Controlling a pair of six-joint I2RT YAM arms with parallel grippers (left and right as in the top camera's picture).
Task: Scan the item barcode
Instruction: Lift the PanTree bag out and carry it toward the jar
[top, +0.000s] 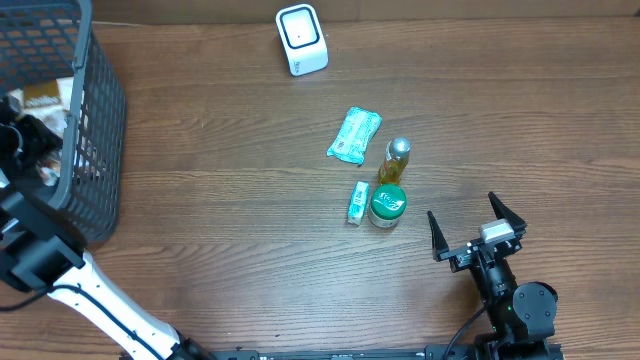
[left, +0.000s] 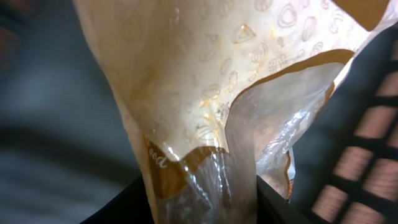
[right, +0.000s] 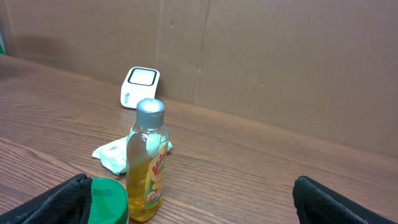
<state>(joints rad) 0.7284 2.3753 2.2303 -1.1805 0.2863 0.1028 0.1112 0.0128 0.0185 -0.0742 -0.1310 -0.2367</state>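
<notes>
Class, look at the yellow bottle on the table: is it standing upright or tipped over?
Upright. The bottle stands on its base on the table, with its silver cap on top.

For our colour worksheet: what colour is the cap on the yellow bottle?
Silver-grey; the cap shows best in the right wrist view.

A crinkled tan-and-clear plastic bag (left: 205, 93), printed with pale shapes, sits in the basket (top: 100, 130). The white scanner (top: 301, 39) stands at the counter's (top: 200, 200) far edge.
</notes>
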